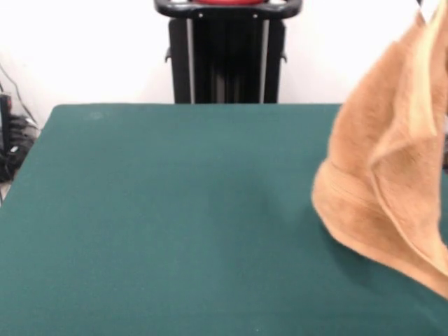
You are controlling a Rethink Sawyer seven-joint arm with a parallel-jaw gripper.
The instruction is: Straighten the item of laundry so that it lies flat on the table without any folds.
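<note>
The tan-orange terry towel (388,175) hangs in the air at the right edge of the front view. Its top runs out of the picture at the upper right corner. It is folded lengthwise on itself, with a paler inner strip showing. Its lower end bulges out and trails down to the dark green table (175,224) at the lower right. A woven border band shows near that lower end. What holds the towel up is beyond the picture's edge. The gripper does not show in this view.
The robot's black pedestal (227,52) stands behind the table's far edge at the top centre, before a white wall. Dark cables and gear (12,140) lie off the table's left side.
</note>
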